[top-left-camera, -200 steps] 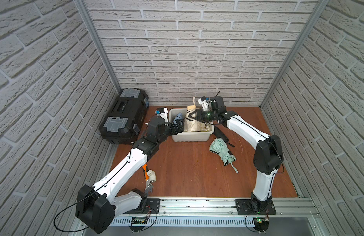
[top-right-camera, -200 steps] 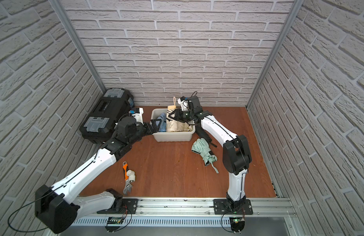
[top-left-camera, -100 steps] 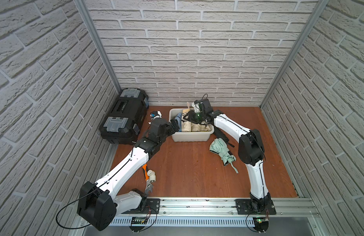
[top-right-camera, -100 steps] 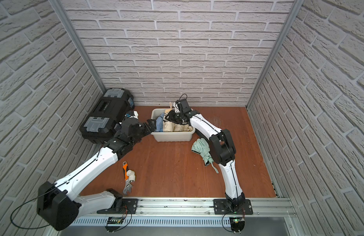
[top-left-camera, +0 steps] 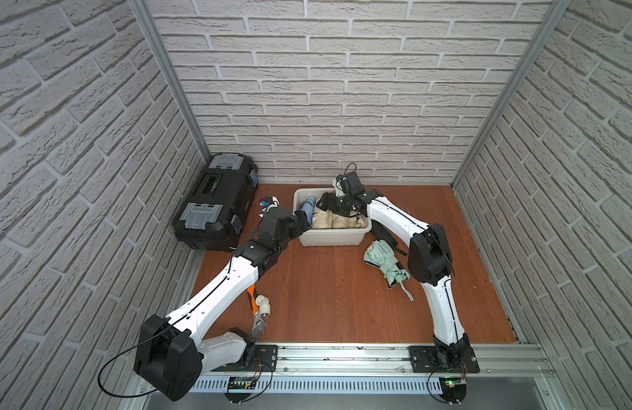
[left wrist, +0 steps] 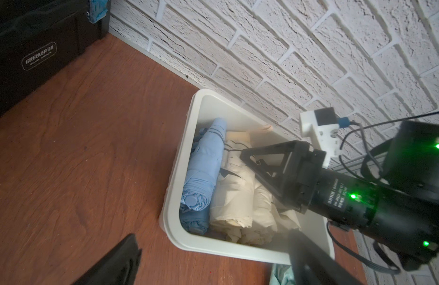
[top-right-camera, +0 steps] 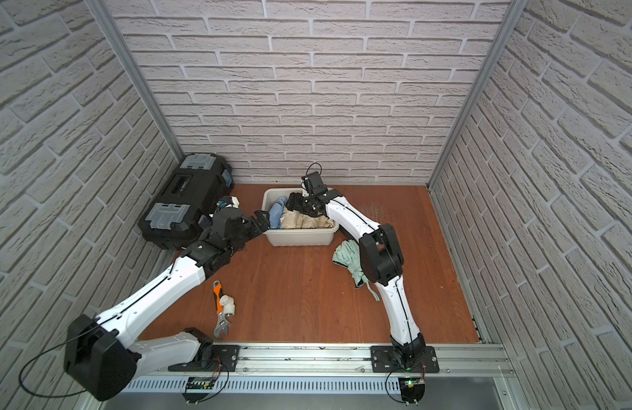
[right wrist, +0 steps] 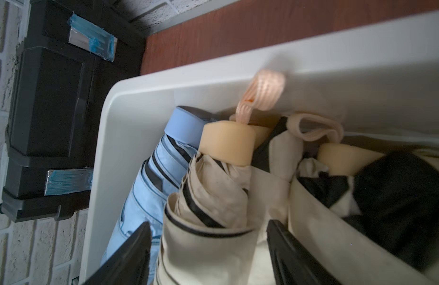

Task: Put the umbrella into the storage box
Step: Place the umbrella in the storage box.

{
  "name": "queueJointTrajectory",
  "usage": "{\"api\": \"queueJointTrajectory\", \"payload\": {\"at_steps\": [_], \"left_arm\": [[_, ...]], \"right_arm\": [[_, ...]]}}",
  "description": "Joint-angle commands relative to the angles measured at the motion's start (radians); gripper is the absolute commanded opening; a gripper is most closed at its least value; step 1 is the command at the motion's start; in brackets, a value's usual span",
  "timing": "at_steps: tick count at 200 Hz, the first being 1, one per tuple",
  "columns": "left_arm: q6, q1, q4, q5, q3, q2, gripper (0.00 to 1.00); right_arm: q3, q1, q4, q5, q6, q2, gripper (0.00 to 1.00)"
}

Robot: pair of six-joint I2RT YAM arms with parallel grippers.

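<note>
Above storage box (top-left-camera: pixel 330 238), right claw (right wrist: pixel 208 225) apparently parted, astride cream umbrella (right wrist: pixel 213 197)

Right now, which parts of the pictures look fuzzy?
Left wrist view: the black fingers of the left gripper are fuzzy, close-up; right wrist view: the fingers of the right gripper and the peach fabric strap look soft; both top views are sharp.
</note>
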Motion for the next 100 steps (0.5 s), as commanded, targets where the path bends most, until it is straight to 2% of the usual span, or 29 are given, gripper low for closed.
{"api": "queueJointTrajectory", "payload": {"at_steps": [1,56,80,100], "left_arm": [[0.013,0.009,0.059,-0.017,-0.024,-0.008,0.97],[0.030,0.024,0.129,-0.017,-0.068,-0.020,0.97],[0.029,0.032,0.160,-0.017,-0.087,-0.026,0.97],[0.028,0.037,0.178,-0.015,-0.104,-0.035,0.97]], "right_arm": [[-0.044,-0.003,-0.052,0.086,-0.119,-0.171,0.78],[-0.395,-0.004,-0.215,0.279,-0.330,-0.531,0.78],[-0.546,-0.005,-0.330,0.394,-0.339,-0.667,0.78],[-0.655,-0.005,-0.400,0.438,-0.308,-0.762,0.78]]}}
